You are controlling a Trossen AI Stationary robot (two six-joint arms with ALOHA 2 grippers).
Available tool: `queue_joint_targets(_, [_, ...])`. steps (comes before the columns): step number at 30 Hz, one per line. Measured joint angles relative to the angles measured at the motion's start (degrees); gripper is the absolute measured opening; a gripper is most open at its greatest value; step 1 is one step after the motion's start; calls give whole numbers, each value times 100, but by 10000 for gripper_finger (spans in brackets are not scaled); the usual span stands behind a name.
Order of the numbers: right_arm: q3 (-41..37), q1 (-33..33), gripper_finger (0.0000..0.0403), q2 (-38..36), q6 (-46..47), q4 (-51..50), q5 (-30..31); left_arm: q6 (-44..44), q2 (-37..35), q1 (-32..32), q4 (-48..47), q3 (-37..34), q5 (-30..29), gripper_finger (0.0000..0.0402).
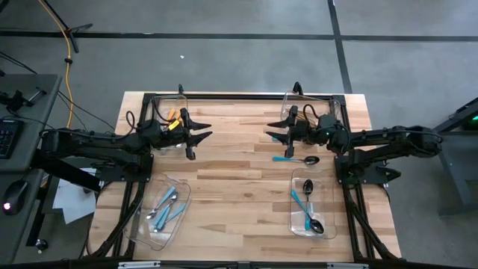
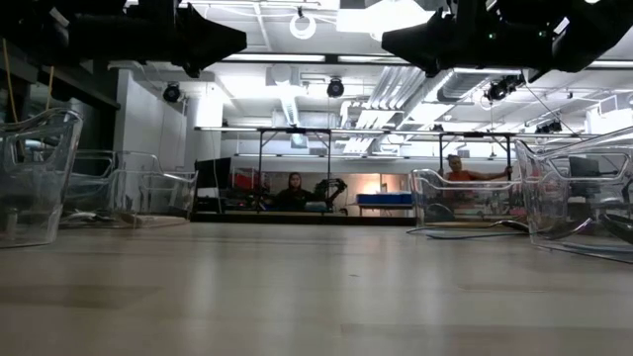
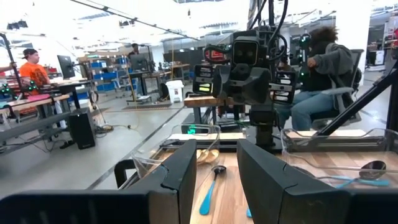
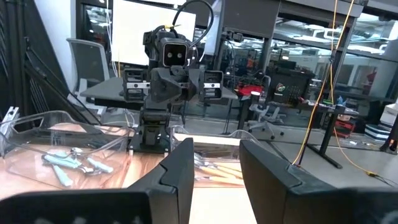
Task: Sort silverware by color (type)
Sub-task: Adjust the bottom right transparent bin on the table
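A teal-handled black spoon (image 1: pixel 296 159) (image 3: pixel 209 188) lies flat on the wooden table, just nearer than my right gripper. More teal-handled black spoons (image 1: pixel 309 205) lie in the near right bin (image 1: pixel 328 224). Light-blue-handled silverware (image 1: pixel 166 207) (image 4: pixel 68 163) lies in the near left bin (image 1: pixel 142 232). Orange-handled pieces (image 1: pixel 172 119) show in the far left bin. My left gripper (image 1: pixel 206 130) (image 3: pixel 216 167) and my right gripper (image 1: pixel 269 130) (image 4: pixel 216 167) hang above the table's far half, level and facing each other. Both are open with nothing between their fingers.
A clear bin (image 1: pixel 332 108) stands at the far right corner behind my right gripper. Bare wood lies between the two near bins and in the table's middle. A black frame bar (image 1: pixel 239 96) runs along the far edge. People sit in the room beyond.
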Motion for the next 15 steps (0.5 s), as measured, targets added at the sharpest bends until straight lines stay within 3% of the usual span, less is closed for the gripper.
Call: queue_joint_targets(15, [2, 8, 114, 0, 187, -22, 32, -7, 0, -1, -11, 0, 2, 106])
